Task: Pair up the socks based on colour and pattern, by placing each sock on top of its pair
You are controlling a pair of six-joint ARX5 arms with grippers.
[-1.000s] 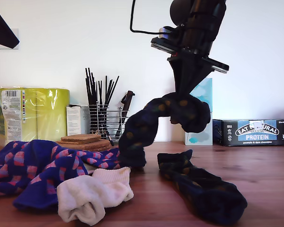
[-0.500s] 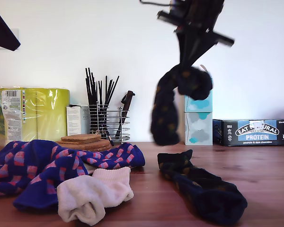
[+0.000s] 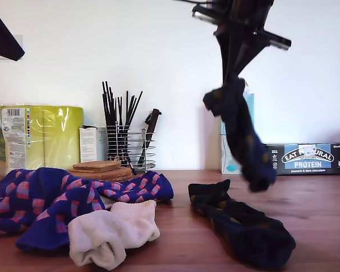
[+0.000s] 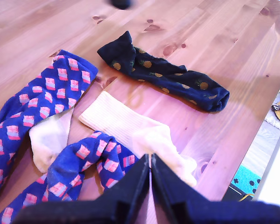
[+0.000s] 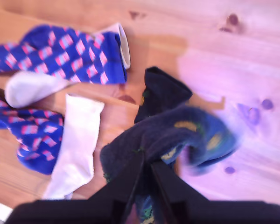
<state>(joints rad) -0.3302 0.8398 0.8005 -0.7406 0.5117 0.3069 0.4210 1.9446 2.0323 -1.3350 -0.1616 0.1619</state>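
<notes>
Limp knit dotted navy sock point(image 3: 242, 136), my second gripper point(image 3: 233, 76) clamping

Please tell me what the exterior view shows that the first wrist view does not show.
Only the exterior view shows the raised navy dotted sock hanging from an arm, plus the wire utensil rack and protein bar box behind.

Only the first wrist view shows my first gripper, shut on nothing.

Both show the navy dotted sock on the table, blue checked socks and cream socks.

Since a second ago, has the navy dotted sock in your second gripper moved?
Yes. The hanging navy sock has lifted clear of the table and swung toward the exterior view's right, now dangling before the protein box, held by my second gripper.
</notes>
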